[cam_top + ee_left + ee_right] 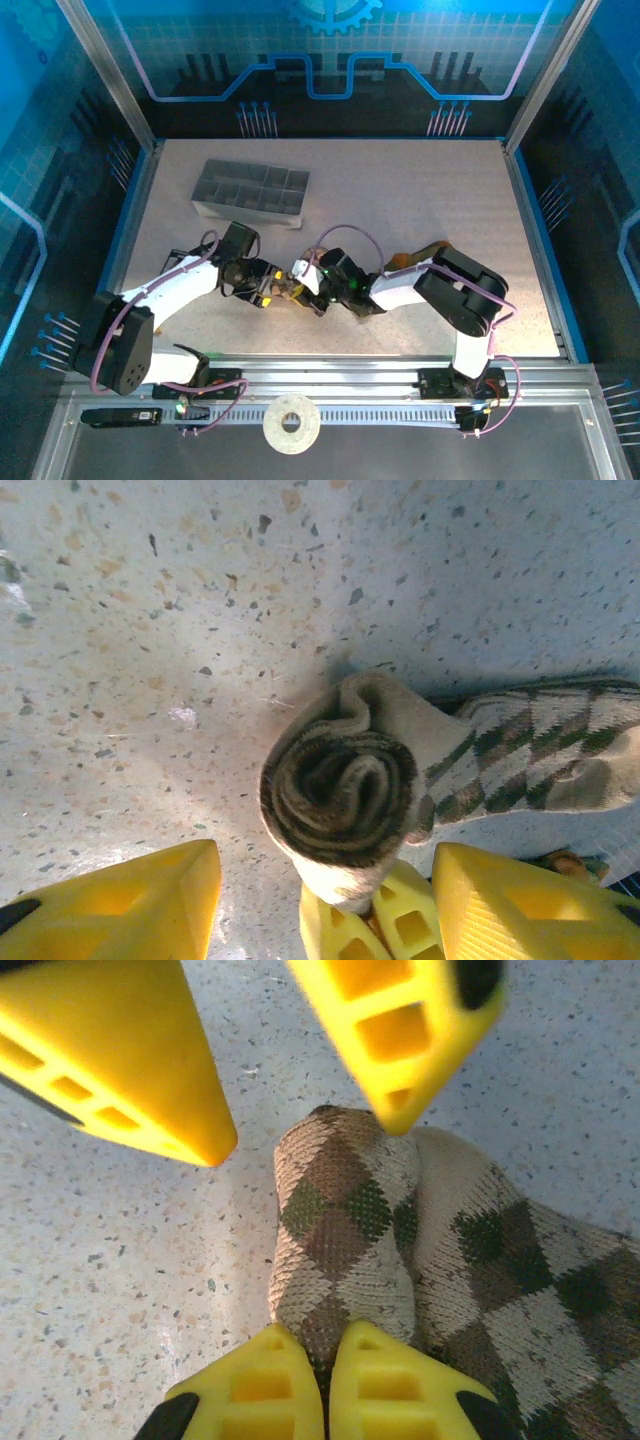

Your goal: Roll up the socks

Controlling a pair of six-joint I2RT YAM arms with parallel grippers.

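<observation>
— Nearest the right wrist lens: right gripper (325,1350), pressed together on the rolled end of the checkered sock (345,1220). Agreed?
— Agreed. Pinching at 6 o'clock of the roll, fabric caught between both fingers. Just past it, at 11 and 1 o'clock, left gripper (305,1135) spread wide, straddling the roll; touching it or not, cannot tell.
— And the sock's lie?
— Flat on the table (200,630), partly rolled. Seen from the left wrist, spiral end facing the lens, so long axis of the roll pointing straight back at that gripper; loose tail running off to 3 o'clock.
— Which arm nearer?
— Right, gripping it now. Left a close second, with the roll between its fingers. Judging by that, probably next a fresh grip by the left and more turning toward the tail; risk of the coil springing loose on an early release by the right.
— Farther out?
— From above, tray (240,212) at 11 o'clock of the grippers, well apart. Its compartments empty.
</observation>
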